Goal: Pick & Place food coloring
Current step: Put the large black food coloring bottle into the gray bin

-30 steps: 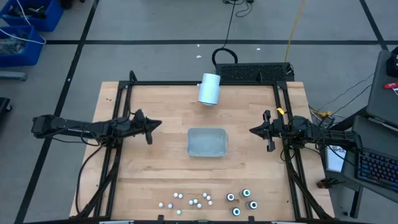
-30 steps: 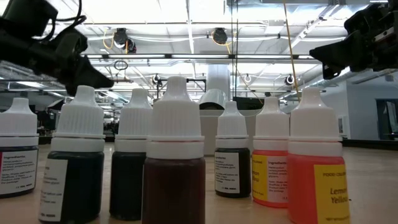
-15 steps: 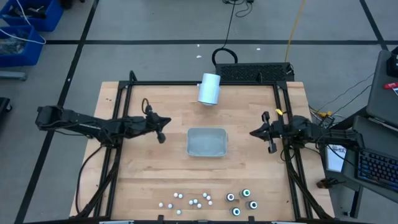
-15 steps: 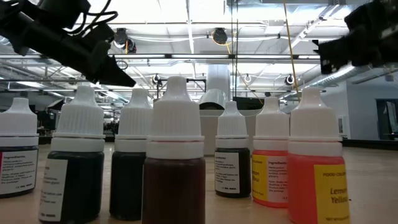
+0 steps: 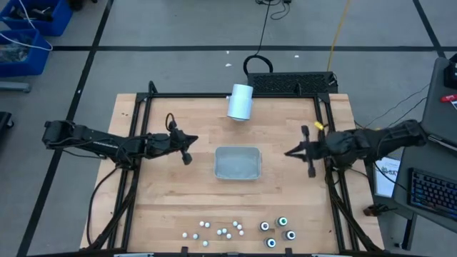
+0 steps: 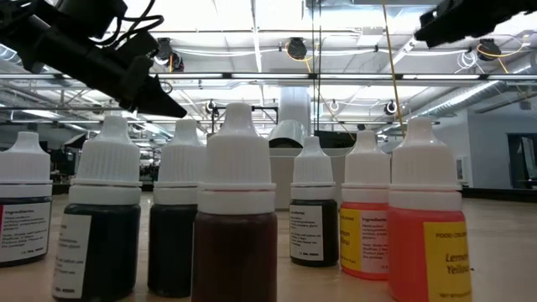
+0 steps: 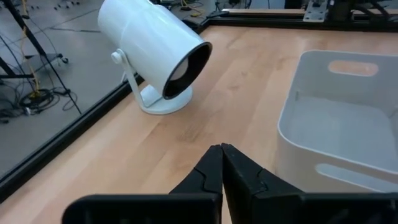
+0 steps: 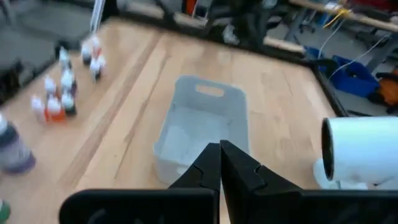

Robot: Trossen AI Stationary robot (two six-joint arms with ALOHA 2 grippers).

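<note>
- The food coloring (image 5: 235,230) bottles, well apart from the tray (image 5: 238,163), look light, rigid, tippy; grip one around its body.
- Left gripper (image 5: 187,148) and right gripper (image 5: 294,151) flank the tray, fingers together, empty.

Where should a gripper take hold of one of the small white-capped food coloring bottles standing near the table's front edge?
Probably from straight above: each small white-capped food coloring bottle stands upright, packed beside its neighbours, so the sides are crowded. Close on the ribbed white cap, which is nearly as wide as the body.
</note>
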